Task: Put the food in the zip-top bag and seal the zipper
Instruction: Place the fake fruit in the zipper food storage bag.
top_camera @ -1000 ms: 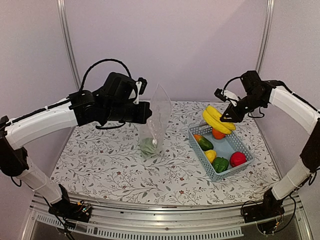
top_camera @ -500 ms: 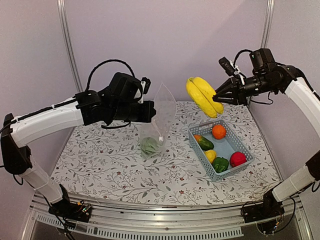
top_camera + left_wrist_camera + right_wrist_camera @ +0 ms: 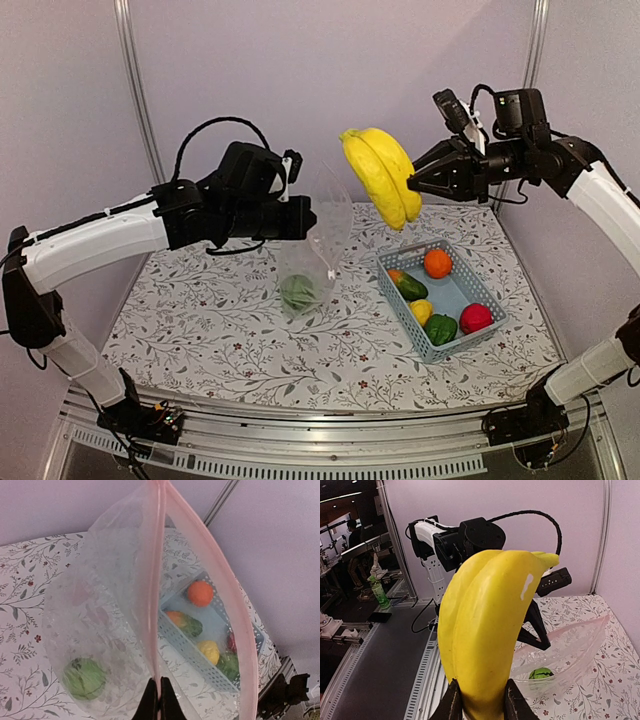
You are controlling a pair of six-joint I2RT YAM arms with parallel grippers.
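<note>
Zip-top bag [image 3: 322, 225] hung mid-table. My left gripper [image 3: 156, 700] pinched zipper [image 3: 155, 580] so mouth gaped for loading; watermelon [image 3: 84, 678] inside. My right gripper [image 3: 415, 182] clamped banana [image 3: 383, 175] high, right of mouth. Remaining food lay in basket [image 3: 455, 290].

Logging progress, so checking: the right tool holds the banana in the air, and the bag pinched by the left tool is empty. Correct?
Not empty: the left wrist view shows a green watermelon lying low in the bag. The right tool does hold the banana in the air, and the left tool pinches the bag.
</note>
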